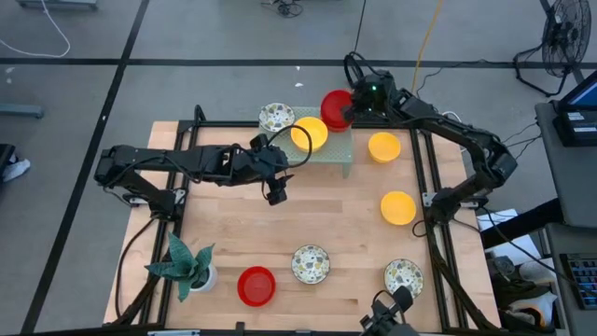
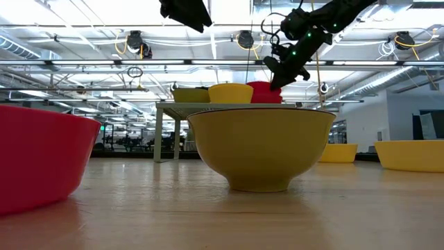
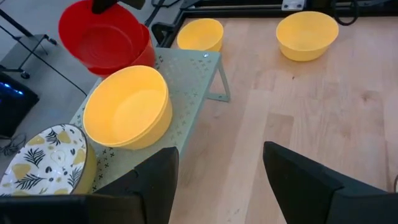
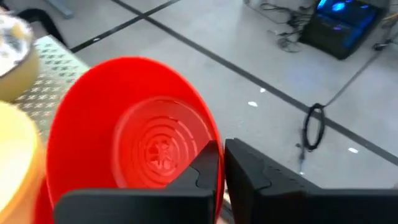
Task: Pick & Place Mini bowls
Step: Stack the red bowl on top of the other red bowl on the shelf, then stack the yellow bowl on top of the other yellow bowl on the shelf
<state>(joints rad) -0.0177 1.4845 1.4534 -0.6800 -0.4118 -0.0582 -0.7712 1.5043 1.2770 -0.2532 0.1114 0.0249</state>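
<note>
My right gripper [image 1: 347, 112] [image 4: 222, 155] is at the far end of the pale green rack [image 1: 328, 149], shut on a red mini bowl [image 1: 335, 106] [image 2: 266, 91]. A yellow bowl [image 1: 309, 133] [image 3: 127, 107] and a speckled bowl [image 1: 276, 118] [image 3: 45, 155] stand on the rack top. My left gripper [image 1: 277, 194] [image 3: 217, 155] hovers open over the table just near of the rack and holds nothing. On the table stand two yellow bowls [image 1: 383, 147] [image 1: 398, 207], two speckled bowls [image 1: 310, 264] [image 1: 403, 276] and a red bowl [image 1: 256, 286]. My right gripper holds the red bowl by its rim [image 4: 219, 146], on the side toward the table's right. One finger [image 4: 205, 171] is inside the bowl and the other [image 4: 255, 177] outside. The bowl is tilted, its opening turned toward the gripper; whether its base touches the rack, I cannot tell.
A green plant in a white pot [image 1: 191, 266] stands at the near left corner. A black frame [image 1: 431, 187] runs along the table's edges. Bare wood lies between the rack and the near row of bowls.
</note>
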